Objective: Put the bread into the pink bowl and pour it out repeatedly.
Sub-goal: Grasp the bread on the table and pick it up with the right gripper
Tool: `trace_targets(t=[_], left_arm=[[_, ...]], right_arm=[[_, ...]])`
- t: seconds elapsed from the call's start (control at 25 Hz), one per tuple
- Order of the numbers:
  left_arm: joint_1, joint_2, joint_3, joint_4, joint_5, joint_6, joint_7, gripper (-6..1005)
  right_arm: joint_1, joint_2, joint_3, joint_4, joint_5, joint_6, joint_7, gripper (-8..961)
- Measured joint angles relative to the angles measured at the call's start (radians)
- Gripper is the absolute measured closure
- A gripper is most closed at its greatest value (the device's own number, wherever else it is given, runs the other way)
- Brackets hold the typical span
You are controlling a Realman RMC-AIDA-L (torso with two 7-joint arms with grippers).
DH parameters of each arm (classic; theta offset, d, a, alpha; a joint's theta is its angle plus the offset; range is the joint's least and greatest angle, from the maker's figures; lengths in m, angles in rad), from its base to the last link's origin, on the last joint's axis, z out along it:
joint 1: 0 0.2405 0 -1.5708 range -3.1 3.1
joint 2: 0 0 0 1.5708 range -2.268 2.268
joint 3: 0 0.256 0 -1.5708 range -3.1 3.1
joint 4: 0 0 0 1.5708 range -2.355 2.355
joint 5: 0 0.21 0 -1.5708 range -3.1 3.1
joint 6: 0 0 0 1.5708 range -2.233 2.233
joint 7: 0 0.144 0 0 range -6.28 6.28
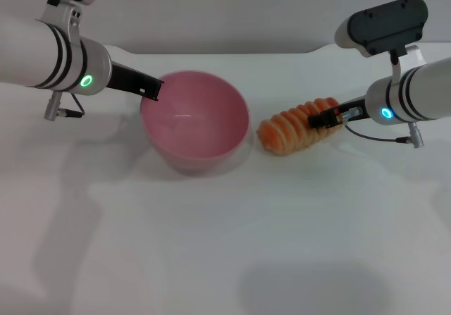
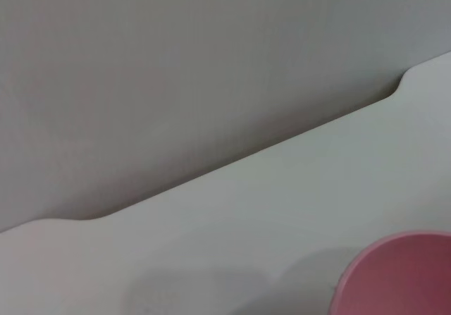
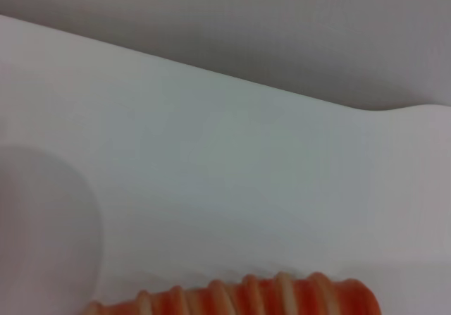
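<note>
head view: the pink bowl (image 1: 195, 122) stands upright and empty on the white desk (image 1: 225, 244). the left gripper (image 1: 150, 89) is at the bowl's rim on the robot's left side, its dark tip touching or pinching the edge; whether its jaws are clamped on the rim or only resting there cannot be told. the bread (image 1: 297, 126) lies on the desk just beside the bowl, on its right, not touching it. the right gripper (image 1: 325, 119) is down on the bread's end that points away from the bowl, and its jaws are still open at the loaf, though the contact is partly hidden.

left wrist view: only a curved piece of the pink bowl (image 2: 402, 276) shows at one corner, with bare desk (image 2: 268, 202) beyond it. none of the arm's own jaws appear, so their state stays unknown here.

right wrist view: the bread (image 3: 246, 297) fills the near edge, its striped ridges in a row, with bare desk (image 3: 211, 153) beyond it. no jaws show.

judgement: this looks like the loading step, with the bread not yet gripped or raised. the next move calls for closing the right jaws on the loaf, lifting it clear of the bowl's rim, carrying it toward the bowl's middle, and releasing it there while the left arm steadies the bowl. since the loaf is about as long as the bowl is wide, it should go in tilted or well centred.
</note>
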Motion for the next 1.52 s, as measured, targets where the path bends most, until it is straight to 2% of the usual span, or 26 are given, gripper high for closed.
trace_targets(t=[0.32, 0.56, 0.8, 1.08, 1.24, 1.52], left_arm=[[-0.001, 0.001, 0.000, 0.000, 0.001, -0.001, 0.009, 965], [-0.001, 0.000, -0.001, 0.000, 0.001, -0.002, 0.014, 965], [-0.004, 0.000, 0.000, 0.000, 0.001, -0.003, 0.014, 965], [-0.007, -0.002, 0.003, 0.001, 0.001, -0.003, 0.014, 965], [-0.009, -0.003, 0.007, 0.000, 0.001, 0.000, 0.014, 965], [-0.015, -0.004, 0.015, -0.007, 0.001, 0.004, 0.014, 965]], right_arm=[[0.010, -0.002, -0.005, 0.045, -0.007, -0.036, 0.002, 241], [-0.019, -0.003, -0.010, 0.007, -0.022, -0.038, -0.045, 264], [-0.019, -0.004, -0.037, -0.004, -0.024, -0.031, -0.052, 396], [-0.029, -0.005, -0.061, -0.039, -0.025, -0.015, -0.054, 481], [-0.075, -0.003, -0.062, -0.126, -0.025, 0.006, -0.064, 508], [-0.172, -0.005, -0.059, -0.367, -0.025, 0.103, -0.064, 570]])
